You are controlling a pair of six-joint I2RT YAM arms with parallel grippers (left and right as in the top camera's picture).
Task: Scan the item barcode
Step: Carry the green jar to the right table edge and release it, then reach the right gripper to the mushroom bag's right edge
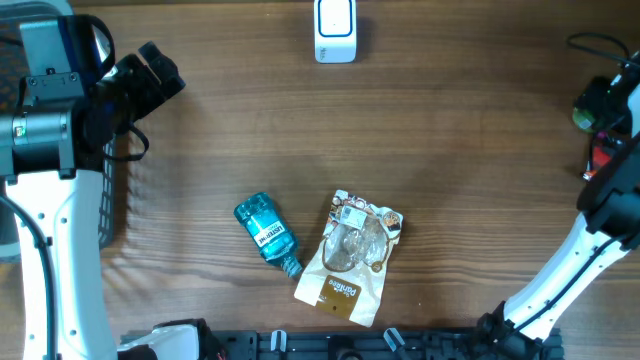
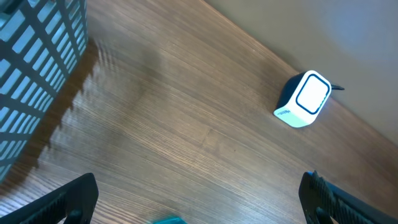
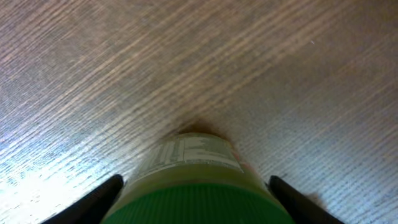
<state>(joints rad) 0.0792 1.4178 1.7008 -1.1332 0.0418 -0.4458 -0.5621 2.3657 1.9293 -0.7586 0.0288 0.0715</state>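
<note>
Tabletop (image 3: pixel 186 62); green-capped bottle (image 3: pixel 196 186) between right jaws

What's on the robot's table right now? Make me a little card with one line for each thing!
scanner: white scanner at the far edge, in the middle
bottle: blue bottle lying on its side near the front
bag: snack bag lying flat, just right of the bottle
basket: slatted basket at the left edge
left arm: left tool open, nothing between its fingers
right arm: right tool with fingers either side of a green-lidded container; can't tell if it is gripped
</note>
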